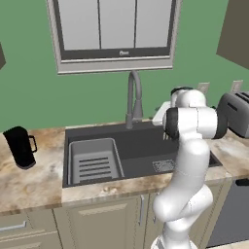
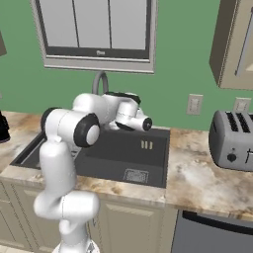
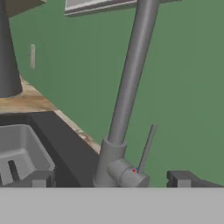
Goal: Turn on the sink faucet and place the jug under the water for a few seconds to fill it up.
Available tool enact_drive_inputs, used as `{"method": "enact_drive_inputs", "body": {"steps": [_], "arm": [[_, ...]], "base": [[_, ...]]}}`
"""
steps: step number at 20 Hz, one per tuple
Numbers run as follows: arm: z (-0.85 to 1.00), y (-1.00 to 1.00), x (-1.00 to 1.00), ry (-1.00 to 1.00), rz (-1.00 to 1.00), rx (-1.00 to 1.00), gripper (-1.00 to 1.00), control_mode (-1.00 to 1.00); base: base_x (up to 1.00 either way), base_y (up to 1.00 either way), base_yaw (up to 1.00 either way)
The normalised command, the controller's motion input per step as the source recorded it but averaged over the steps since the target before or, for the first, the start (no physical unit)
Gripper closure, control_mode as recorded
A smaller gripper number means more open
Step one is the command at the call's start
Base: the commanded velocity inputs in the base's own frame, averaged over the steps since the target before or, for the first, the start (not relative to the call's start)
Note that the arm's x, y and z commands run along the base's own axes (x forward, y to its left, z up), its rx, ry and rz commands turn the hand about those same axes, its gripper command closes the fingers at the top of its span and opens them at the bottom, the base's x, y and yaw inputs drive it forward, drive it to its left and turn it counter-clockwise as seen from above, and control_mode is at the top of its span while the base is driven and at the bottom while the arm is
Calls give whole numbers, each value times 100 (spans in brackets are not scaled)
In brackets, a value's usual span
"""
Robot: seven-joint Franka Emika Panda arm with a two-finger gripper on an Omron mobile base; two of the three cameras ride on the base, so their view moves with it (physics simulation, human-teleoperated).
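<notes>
Grey sink faucet [image 3: 131,83] sits between the gripper's [image 3: 111,180] wide-apart fingers [image 3: 38,179], likely lining up on its lever; no water running, black jug [image 1: 20,147] waits on counter [image 1: 34,180].

A home kitchen: a sink [image 1: 141,146] with faucet [image 1: 134,99] set in a marble counter [image 1: 29,182], window [image 1: 114,34] above, toaster [image 2: 232,141] right of the sink.

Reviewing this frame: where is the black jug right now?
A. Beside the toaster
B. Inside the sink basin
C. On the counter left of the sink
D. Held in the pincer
C: the jug stands upright on the counter, left of the sink, apart from the arm.
</notes>
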Motion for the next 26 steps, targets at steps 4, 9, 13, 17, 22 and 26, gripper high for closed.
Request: {"method": "enact_drive_inputs", "body": {"steps": [4, 9, 13, 17, 22, 26], "arm": [[-20, 13, 60, 0, 0, 0, -100, -100], [-21, 11, 53, -2, 0, 0, -100, -100], [-18, 15, 49, -10, 3, 0, -100, -100], [-14, 18, 34, -9, 7, 0, -100, -100], [0, 7, 11, -4, 6, 0, -100, -100], [0, 0, 16, 0, 7, 0, -100, -100]], "base": [[0, 0, 0], [0, 0, 0], [0, 0, 0], [0, 0, 0], [0, 0, 0], [0, 0, 0]]}}
